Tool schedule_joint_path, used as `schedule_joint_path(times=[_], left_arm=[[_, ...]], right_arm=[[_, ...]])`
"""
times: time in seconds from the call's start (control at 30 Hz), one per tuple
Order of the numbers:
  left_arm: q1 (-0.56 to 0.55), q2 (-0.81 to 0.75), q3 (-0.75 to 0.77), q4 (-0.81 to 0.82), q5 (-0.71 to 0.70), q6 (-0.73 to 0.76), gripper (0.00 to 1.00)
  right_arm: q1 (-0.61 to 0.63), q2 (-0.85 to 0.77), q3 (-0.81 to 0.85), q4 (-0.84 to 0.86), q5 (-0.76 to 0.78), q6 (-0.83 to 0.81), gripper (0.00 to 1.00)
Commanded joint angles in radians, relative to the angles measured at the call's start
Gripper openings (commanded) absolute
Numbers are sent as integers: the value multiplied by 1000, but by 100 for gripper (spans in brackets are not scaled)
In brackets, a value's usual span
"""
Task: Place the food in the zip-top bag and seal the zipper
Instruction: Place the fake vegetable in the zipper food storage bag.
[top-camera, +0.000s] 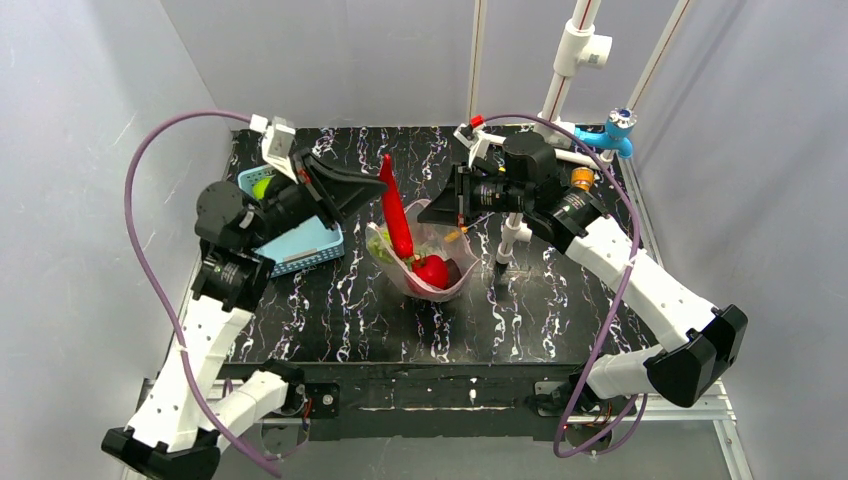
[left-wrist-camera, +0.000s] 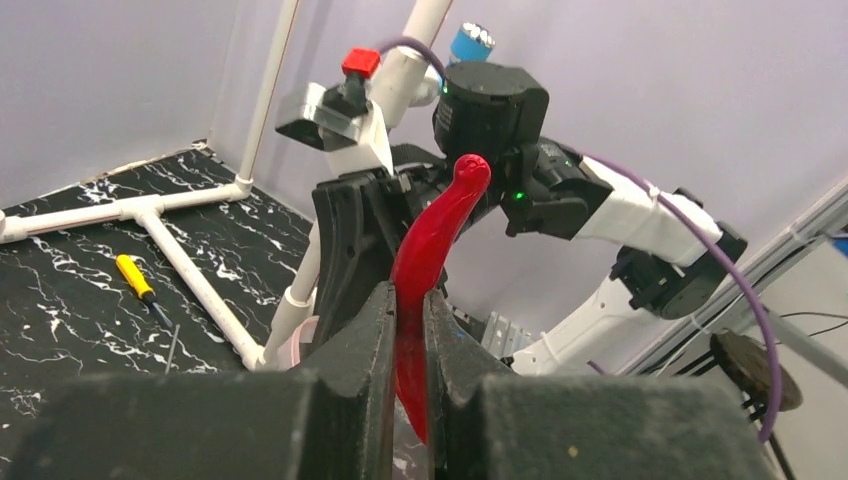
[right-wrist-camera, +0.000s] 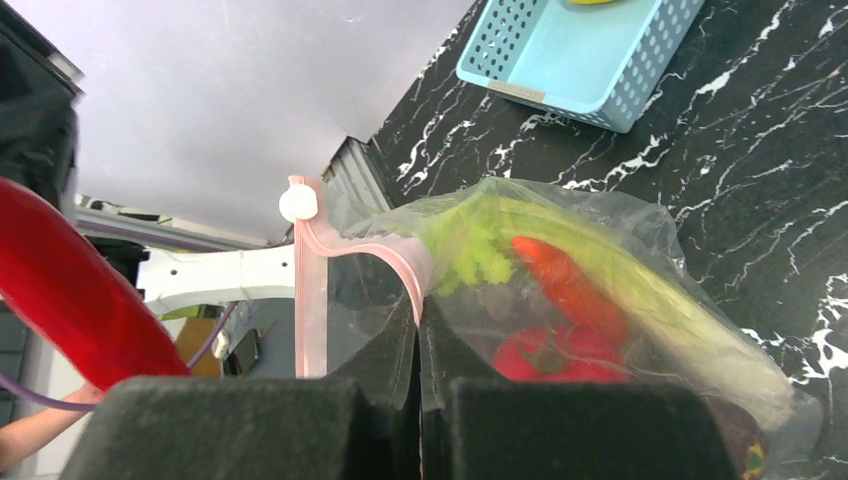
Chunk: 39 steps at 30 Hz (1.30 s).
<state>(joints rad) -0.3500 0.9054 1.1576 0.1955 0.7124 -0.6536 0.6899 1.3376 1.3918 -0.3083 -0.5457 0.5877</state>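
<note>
My left gripper (top-camera: 383, 188) is shut on a long red chili (top-camera: 397, 215) and holds it upright over the mouth of the clear zip-top bag (top-camera: 445, 285). In the left wrist view the chili (left-wrist-camera: 432, 235) stands pinched between the jaws of the left gripper (left-wrist-camera: 408, 300). My right gripper (top-camera: 428, 212) is shut on the bag's pink zipper strip (right-wrist-camera: 340, 245) and holds the mouth up; it grips at the strip's bend (right-wrist-camera: 420, 300). Inside the bag (right-wrist-camera: 640, 230) lie a green-and-white cabbage (right-wrist-camera: 660, 305), a red tomato (right-wrist-camera: 545, 355) and an orange-red piece (right-wrist-camera: 565, 280).
A light blue slotted basket (top-camera: 305, 245) stands left of the bag under my left arm, with a round green fruit (top-camera: 262, 185) in it. A white pipe frame (top-camera: 512, 235) stands behind and right of the bag. A yellow-handled screwdriver (left-wrist-camera: 135, 280) lies on the black marbled table.
</note>
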Motion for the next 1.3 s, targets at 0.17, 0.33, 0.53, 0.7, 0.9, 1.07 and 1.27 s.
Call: schedule_joint_path(times=[0.17,0.33,0.53,0.7,0.9,1.07,1.27], left_arm=[[-251,-10,-140,141,-373,224,0],[-327,-20,-202,183,-498,290,0],[-334,-43,-220,136,-510,254,41],[-334,-73,-188,-22,-474,216,57],[-333,-177,-170,-183,-488,218,65],[-334,-186,-51,-393,-506,222,70],[-333,-113,134,-721,-723,125,73]], right_arm=[[2,-28,12,175,-66,114,1],[2,-32,-9,236,-81,178,1],[2,-30,-35,316,-98,246,1],[2,-39,-53,332,-98,246,1],[0,-52,-81,331,-87,235,1],[-3,-48,-87,317,-88,220,1],[-2,-51,-97,293,-81,197,1]])
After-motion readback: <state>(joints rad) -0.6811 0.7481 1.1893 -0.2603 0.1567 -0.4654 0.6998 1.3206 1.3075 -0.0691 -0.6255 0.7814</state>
